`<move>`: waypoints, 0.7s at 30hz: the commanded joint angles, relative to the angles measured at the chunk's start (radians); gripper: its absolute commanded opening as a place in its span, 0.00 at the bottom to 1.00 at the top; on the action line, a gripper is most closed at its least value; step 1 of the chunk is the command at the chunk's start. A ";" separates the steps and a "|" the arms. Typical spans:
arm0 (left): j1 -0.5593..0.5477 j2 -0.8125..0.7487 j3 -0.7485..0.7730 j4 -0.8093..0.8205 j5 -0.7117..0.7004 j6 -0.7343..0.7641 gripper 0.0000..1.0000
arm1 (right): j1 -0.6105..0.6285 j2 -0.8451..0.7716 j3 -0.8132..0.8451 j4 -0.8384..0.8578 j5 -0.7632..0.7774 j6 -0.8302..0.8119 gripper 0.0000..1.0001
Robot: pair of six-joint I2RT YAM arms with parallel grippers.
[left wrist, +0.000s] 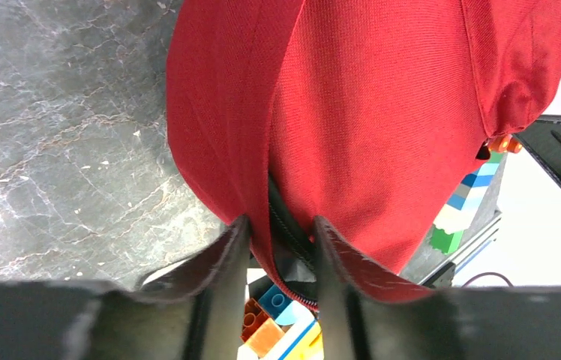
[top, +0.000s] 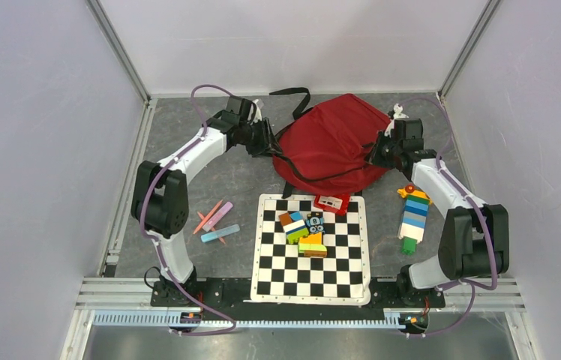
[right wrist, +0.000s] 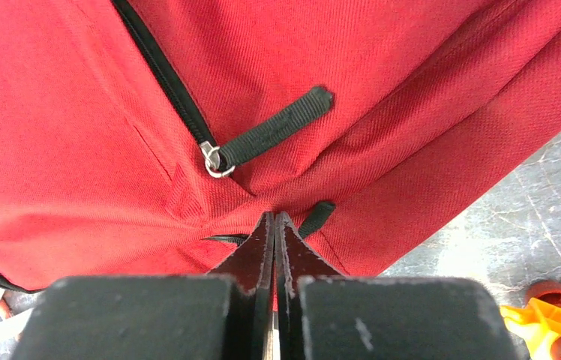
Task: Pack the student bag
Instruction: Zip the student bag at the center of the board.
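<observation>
Left end effector [left wrist: 283,229] closing on a student bag [top: 334,139] fold — right end effector [right wrist: 274,219] pressed together; box [top: 331,202] label unreadable.

even, diffuse white light fills the top view, and shadows under the arms and the student bag [top: 334,139] are soft and faint. the frame rails stay nearly straight toward the edges. in the wrist views the left gripper [left wrist: 281,225] and right gripper [right wrist: 275,217] are dark, blurred blocks along the bottom, while the red weave is sharp. the lower right of the left wrist view is blown out to white.
</observation>
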 commanded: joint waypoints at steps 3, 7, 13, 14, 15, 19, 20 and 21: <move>-0.006 0.003 -0.055 0.109 0.071 -0.036 0.22 | 0.043 -0.076 -0.051 0.029 -0.035 -0.013 0.00; -0.009 -0.020 -0.082 0.140 0.080 -0.064 0.08 | 0.106 -0.113 -0.065 0.007 -0.010 -0.022 0.00; -0.009 -0.049 -0.123 0.158 0.061 -0.079 0.02 | 0.126 -0.162 -0.046 -0.064 0.138 -0.014 0.14; -0.010 -0.052 -0.125 0.158 0.057 -0.081 0.02 | 0.122 -0.158 -0.032 -0.078 0.167 -0.009 0.16; -0.009 -0.055 -0.127 0.157 0.057 -0.081 0.02 | 0.115 -0.152 -0.019 -0.084 0.180 -0.005 0.18; -0.009 -0.059 -0.131 0.163 0.056 -0.090 0.02 | 0.066 -0.103 0.012 -0.084 0.167 0.008 0.20; -0.009 -0.059 -0.131 0.166 0.056 -0.095 0.02 | 0.057 -0.091 0.022 -0.085 0.159 0.006 0.21; -0.009 -0.059 -0.131 0.171 0.056 -0.097 0.02 | 0.050 -0.077 0.030 -0.086 0.149 0.002 0.22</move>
